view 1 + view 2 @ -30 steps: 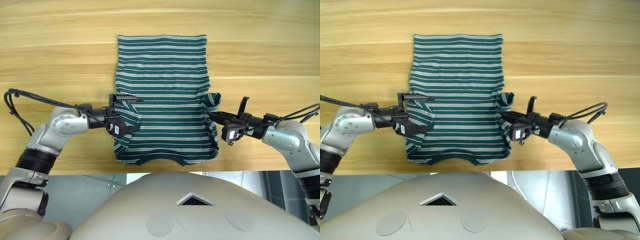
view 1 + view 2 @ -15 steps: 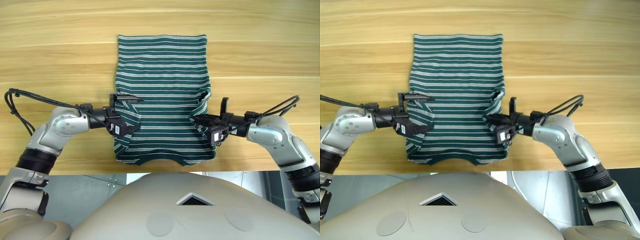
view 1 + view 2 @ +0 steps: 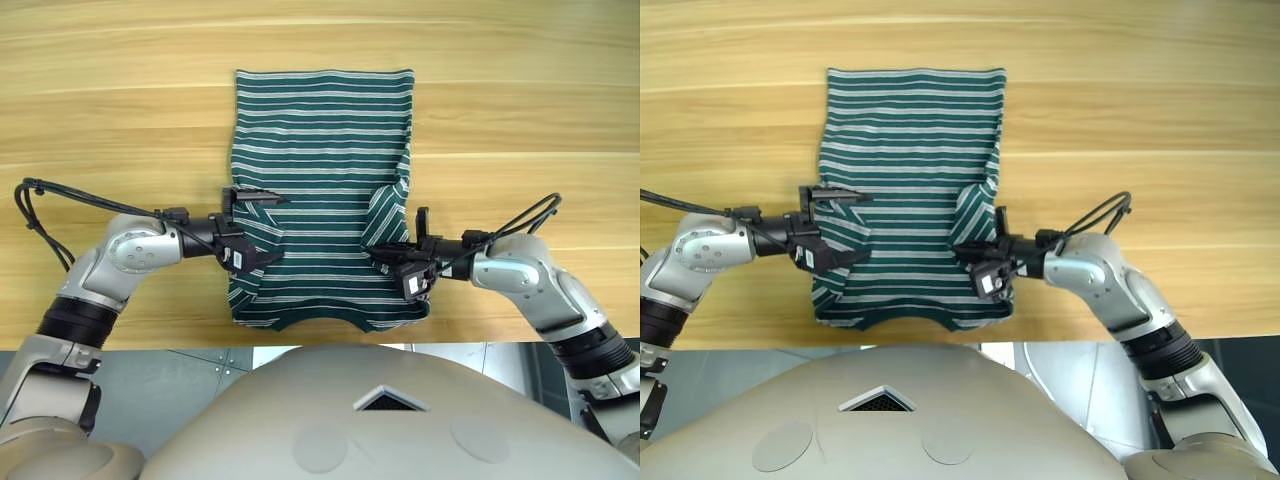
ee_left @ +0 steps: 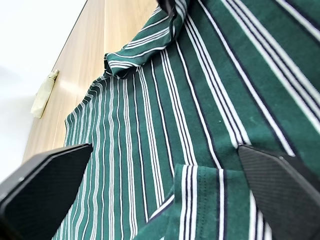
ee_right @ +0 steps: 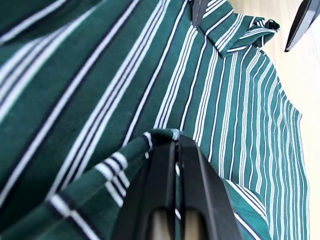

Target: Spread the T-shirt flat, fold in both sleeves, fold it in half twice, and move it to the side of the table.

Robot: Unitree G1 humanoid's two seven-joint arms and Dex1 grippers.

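Near bench (image 3: 520, 90) front edge: pulled right sleeve (image 3: 390, 205) inward across shirt (image 3: 320, 130), right gripper (image 3: 378, 250) clamped on it. Kept left gripper (image 3: 268, 228) spread apart over folded left sleeve (image 4: 205, 200). Nearly done with sleeve folds.

Small beige scrap (image 4: 44, 94) at the table (image 4: 82, 60) edge, well beyond the fingers (image 4: 45, 185) of the left gripper (image 4: 165, 147). Grey tiled floor (image 3: 170, 385) behind them.

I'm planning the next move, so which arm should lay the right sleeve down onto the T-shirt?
Right. The right tool is shut on the right sleeve, held over the T-shirt body; the left tool is open at the opposite edge.
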